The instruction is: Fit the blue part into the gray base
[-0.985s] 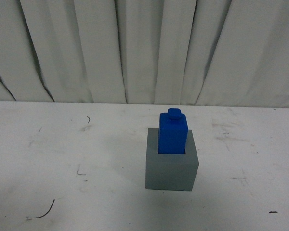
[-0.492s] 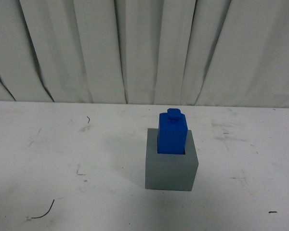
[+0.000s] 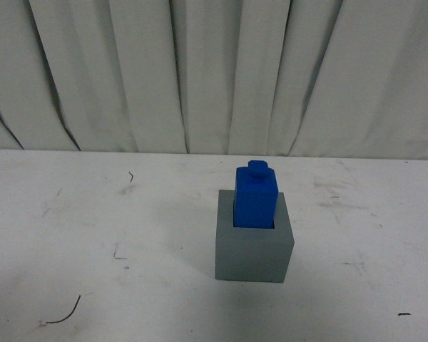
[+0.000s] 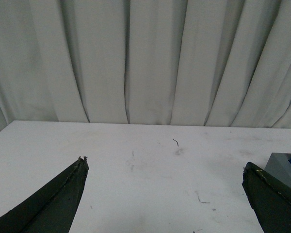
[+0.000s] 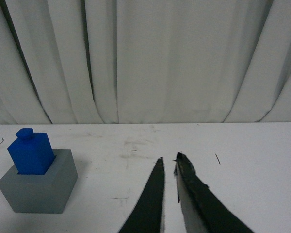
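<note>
Plainly, from the front the blue part (image 3: 256,198) stands upright in the recess of the gray base (image 3: 254,241), midway between the tabletop's (image 3: 93,235) near and far edges, so insertion looks done. My left end effector (image 4: 162,180) is spread, empty; my right end effector (image 5: 168,165), nearly closed, grasps nothing, well apart from the base; neither appears in front.

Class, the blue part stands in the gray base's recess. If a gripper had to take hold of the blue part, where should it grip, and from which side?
Probably from above, closing on two opposite flat sides of the blue part where it stands upright and proud of the gray base. The recess walls hide its lower portion, and the small knob on top looks too slight for a secure hold.
</note>
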`<control>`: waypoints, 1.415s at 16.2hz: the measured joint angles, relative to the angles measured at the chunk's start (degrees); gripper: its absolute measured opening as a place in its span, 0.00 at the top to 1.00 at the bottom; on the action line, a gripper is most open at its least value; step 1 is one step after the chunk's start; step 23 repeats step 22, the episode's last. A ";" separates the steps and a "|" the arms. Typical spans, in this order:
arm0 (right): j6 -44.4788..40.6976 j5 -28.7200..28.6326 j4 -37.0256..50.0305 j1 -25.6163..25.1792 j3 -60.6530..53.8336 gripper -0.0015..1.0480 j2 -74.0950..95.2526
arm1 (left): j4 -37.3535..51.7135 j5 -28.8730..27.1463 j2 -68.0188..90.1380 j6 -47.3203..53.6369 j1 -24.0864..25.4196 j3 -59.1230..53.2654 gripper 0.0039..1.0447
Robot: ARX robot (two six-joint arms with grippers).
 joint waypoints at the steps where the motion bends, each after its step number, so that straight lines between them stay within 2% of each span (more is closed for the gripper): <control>1: 0.00 0.00 0.02 0.00 0.00 0.83 0.00 | 0.00 0.00 0.00 0.00 0.00 0.00 0.06; 2: 0.00 0.00 0.00 0.00 0.00 0.71 0.00 | 0.00 0.00 0.00 0.00 0.00 0.00 0.06; 3: 0.00 0.00 0.00 0.00 0.00 0.45 0.00 | 0.00 0.00 0.00 0.00 0.00 0.00 0.06; 5: 0.00 0.00 0.00 0.00 0.00 0.20 0.00 | 0.00 0.00 0.00 0.00 0.00 0.00 0.06; 7: 0.09 0.00 0.02 0.00 0.00 0.04 0.00 | 0.00 0.00 0.00 0.00 0.00 0.00 0.06; 8: 0.13 0.00 0.02 0.00 0.00 0.07 0.00 | 0.00 0.00 0.00 0.00 0.00 0.00 0.06; 23: 0.20 0.00 0.02 0.00 0.00 0.06 0.00 | 0.00 0.00 0.00 0.00 0.00 0.00 0.06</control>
